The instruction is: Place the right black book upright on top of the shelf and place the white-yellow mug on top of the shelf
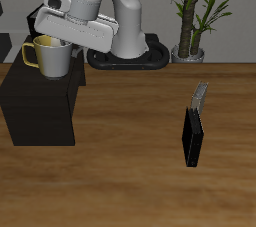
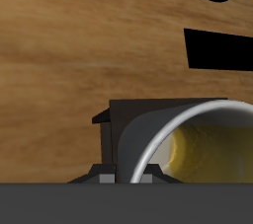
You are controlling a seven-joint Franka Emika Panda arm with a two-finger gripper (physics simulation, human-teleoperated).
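The white-yellow mug (image 1: pixel 53 59) stands upright on the flat top of the black shelf (image 1: pixel 38 111), with its yellow handle pointing away from the robot's base. My gripper (image 1: pixel 62 43) reaches down onto the mug's rim and is shut on its wall. In the wrist view the mug's pale rim and yellow inside (image 2: pixel 203 149) fill the lower right of the frame close to the fingers (image 2: pixel 99 176). A black shape at the shelf's far end (image 1: pixel 9 49) is partly hidden by the gripper. I cannot tell whether it is the right black book.
A black book (image 1: pixel 191 137) stands upright on the table, toward the front edge. A thin grey book (image 1: pixel 200 96) stands just behind it. A potted plant (image 1: pixel 190 16) stands at the back beside the robot's base (image 1: pixel 130 56).
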